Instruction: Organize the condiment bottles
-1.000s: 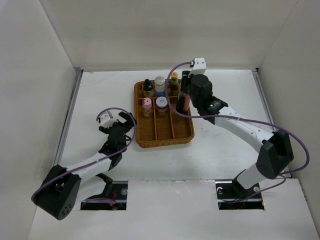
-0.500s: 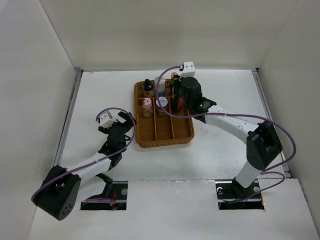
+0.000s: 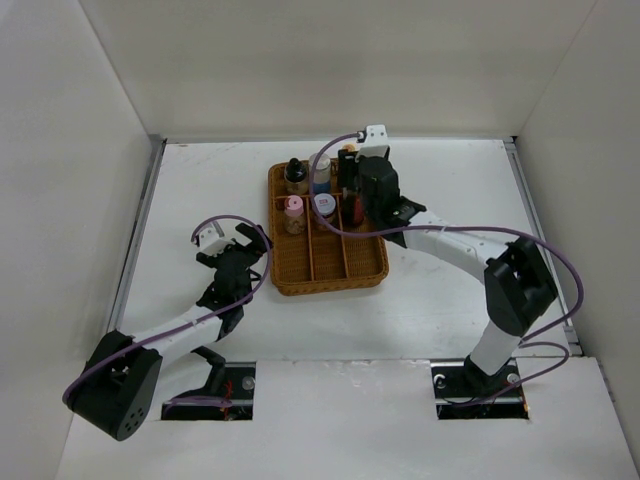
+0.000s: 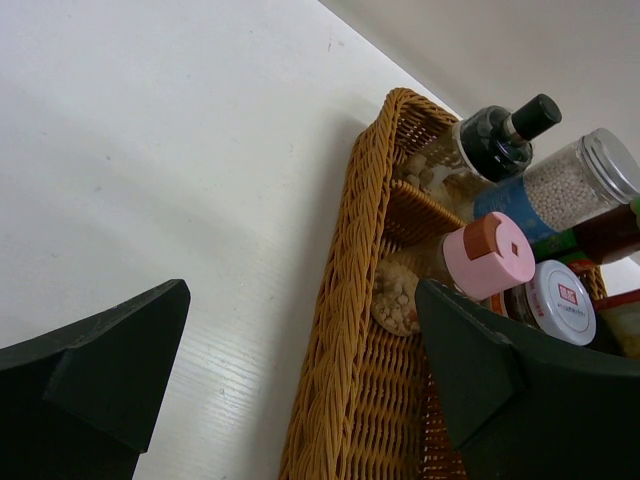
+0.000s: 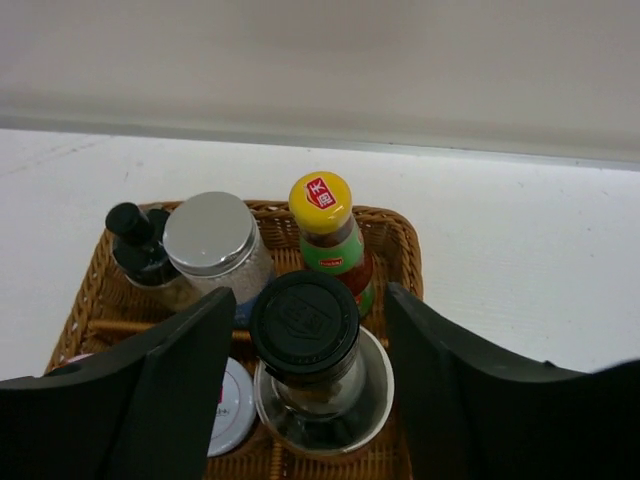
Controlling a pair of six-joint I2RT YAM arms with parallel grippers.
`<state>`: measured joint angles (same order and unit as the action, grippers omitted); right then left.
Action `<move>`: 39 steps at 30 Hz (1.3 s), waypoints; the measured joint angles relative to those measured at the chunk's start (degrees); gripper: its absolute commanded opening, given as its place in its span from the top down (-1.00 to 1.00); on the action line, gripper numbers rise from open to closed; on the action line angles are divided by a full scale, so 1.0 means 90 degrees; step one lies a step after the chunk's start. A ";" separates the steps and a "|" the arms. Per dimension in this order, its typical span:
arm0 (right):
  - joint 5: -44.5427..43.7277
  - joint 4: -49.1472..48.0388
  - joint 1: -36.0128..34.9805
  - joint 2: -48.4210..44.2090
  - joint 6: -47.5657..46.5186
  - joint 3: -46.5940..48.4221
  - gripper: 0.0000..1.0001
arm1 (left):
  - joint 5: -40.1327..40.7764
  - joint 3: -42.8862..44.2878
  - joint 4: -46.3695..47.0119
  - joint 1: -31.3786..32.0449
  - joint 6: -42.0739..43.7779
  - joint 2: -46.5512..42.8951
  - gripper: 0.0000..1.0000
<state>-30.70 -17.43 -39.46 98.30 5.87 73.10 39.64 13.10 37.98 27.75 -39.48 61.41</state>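
The right gripper (image 5: 310, 335) is letting go of the tall clear black-capped bottle (image 5: 304, 318) between its fingers, with the wicker tray (image 5: 405, 250) under them and the yellow-capped bottle (image 5: 322, 205) just beyond, so placing seems nearly done: just finish the release.

A white table (image 3: 430, 290) sits enclosed by plain white walls (image 3: 330, 60) on three sides.

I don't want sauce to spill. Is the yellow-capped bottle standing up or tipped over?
Standing up. The yellow-capped bottle has its cap on top and sits inside the wicker tray.
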 measured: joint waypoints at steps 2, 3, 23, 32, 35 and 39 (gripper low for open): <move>0.0000 -0.0068 0.0000 -0.0015 0.0000 0.0000 -0.47 | 0.0000 0.0000 0.0000 0.0002 0.0000 0.0000 -1.00; 0.0000 -0.0085 0.0000 -0.0024 0.0000 0.0000 -0.52 | -0.0002 0.0002 0.0000 0.0002 0.0000 0.0000 -1.00; -0.0209 -0.0850 0.1511 -0.4180 0.2057 -0.3866 0.55 | 0.0049 0.0148 -0.0852 -0.0311 -0.0597 0.0277 -1.00; -0.0117 -0.0049 0.2725 -0.4711 0.3961 -0.5712 0.37 | 0.0051 0.0313 -0.1345 -0.0452 -0.0777 0.0226 -1.00; 0.0029 -0.0148 0.2756 -0.4741 0.4243 -0.5875 0.03 | 0.0041 0.0376 -0.1501 -0.0500 -0.0804 0.0248 -1.00; 0.0282 -0.0500 0.2754 -0.4544 0.4439 -0.6033 -0.44 | 0.0002 0.0571 -0.1702 -0.0500 -0.0823 0.0345 -1.00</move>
<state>-28.16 -21.93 -14.68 57.41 45.82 18.81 39.66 18.24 22.65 23.24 -46.89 64.51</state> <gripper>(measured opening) 0.645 0.997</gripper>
